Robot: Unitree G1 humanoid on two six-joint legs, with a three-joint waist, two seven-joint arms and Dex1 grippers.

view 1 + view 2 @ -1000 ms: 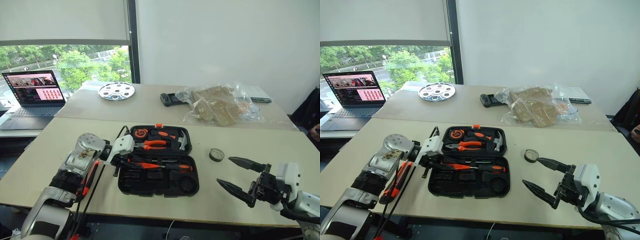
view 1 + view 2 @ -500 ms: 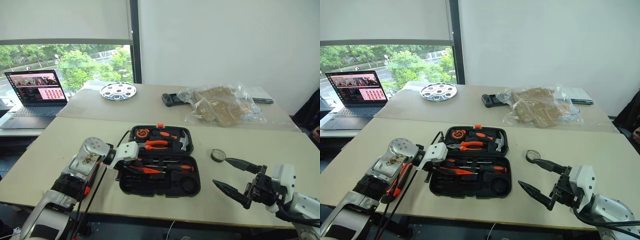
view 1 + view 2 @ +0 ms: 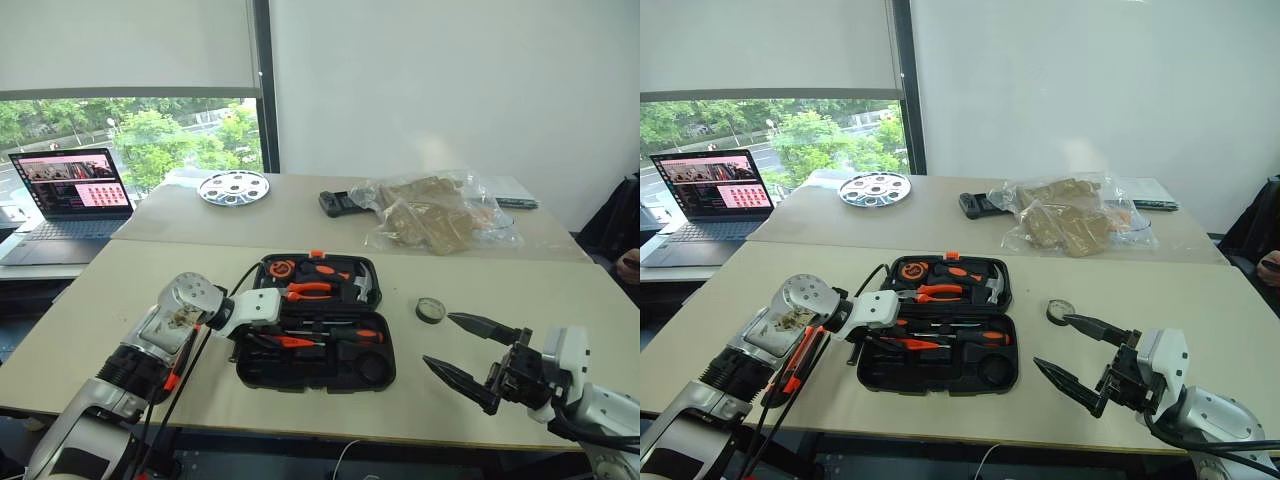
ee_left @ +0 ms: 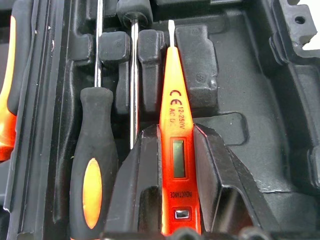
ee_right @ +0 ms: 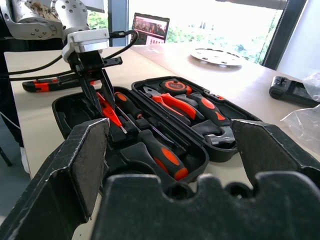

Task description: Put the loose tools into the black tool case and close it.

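Note:
The black tool case (image 3: 312,384) lies open at the middle of the near table. My left gripper (image 4: 176,135) is over its left part, shut on the slim orange tester screwdriver (image 4: 176,115), whose tip points down into a moulded slot. Beside it a black-and-orange screwdriver (image 4: 92,170) lies in its slot, and another (image 3: 355,335) lies across the tray. The orange-black utility knife (image 5: 47,85) lies on the table left of the case, under my left arm. The small black tape roll (image 3: 431,309) sits right of the case. My right gripper (image 3: 438,340) hovers open just in front of the roll.
Orange pliers (image 3: 308,291), a hammer (image 3: 365,285) and a tape measure (image 3: 280,268) sit in the case's far half. Left of the far table is a laptop; on the far table are a round metal plate (image 3: 232,186), a flat black gadget (image 3: 340,203) and a plastic bag (image 3: 440,210).
My left gripper has tilted further down over the case with the tester in it. The right gripper has stayed where it was, open. The camera shifted slightly.

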